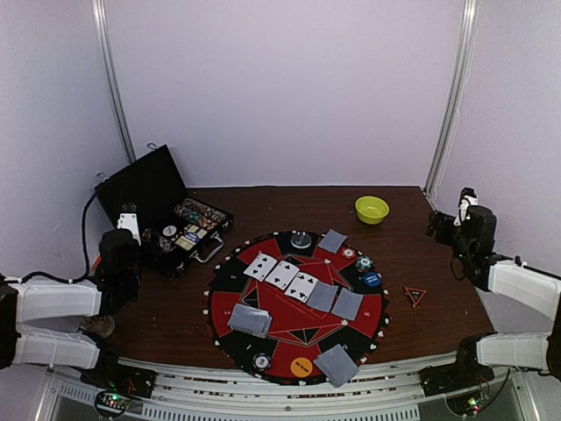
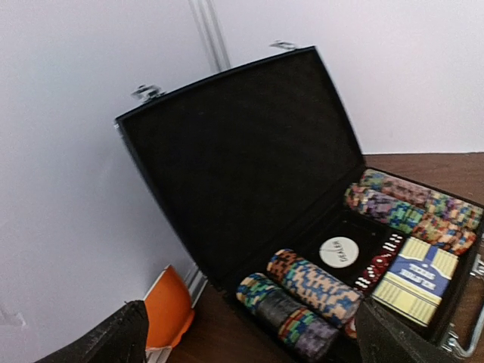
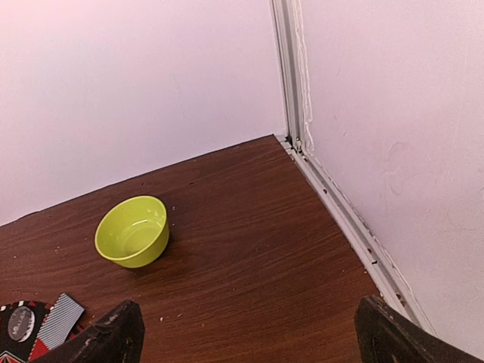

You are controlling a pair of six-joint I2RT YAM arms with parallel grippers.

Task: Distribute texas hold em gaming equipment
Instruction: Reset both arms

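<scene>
Here, the left gripper (image 2: 249, 342) has its two fingers (image 2: 113, 339) spread wide at the lower corners of the left wrist view, with nothing held between them; it faces the open black case (image 2: 242, 151), whose lid stands raised and whose tray holds rows of striped chips (image 2: 314, 291), a white dealer disc (image 2: 338, 251), red dice (image 2: 378, 266) and a boxed deck (image 2: 418, 280); an orange object (image 2: 170, 306) lies just left of the case; the right gripper (image 3: 249, 339) likewise shows its fingers (image 3: 393, 336) parted and empty above the brown table (image 3: 249, 249) near the back right corner, the lime-green bowl (image 3: 132, 231) ahead and to its left; seen from above, both arms sit at the table's sides, well apart from the round red-and-black mat (image 1: 285, 313) at centre; on the mat, three face-up cards (image 1: 280, 274) and two face-down cards (image 1: 336, 301) form one slanted row; a far card (image 1: 333, 240) lies face-down at the back edge, a left pile (image 1: 250, 320) face-down at the left, a near pile (image 1: 337, 365) face-down at the front edge; small chip stacks (image 1: 301, 239) stand around the rim; the orange button disc (image 1: 301, 366) lies just left of the near pile; the blue button disc (image 1: 372, 279) sits at the right rim; a small triangle (image 1: 415, 295) lies on the table just right of the mat.
</scene>
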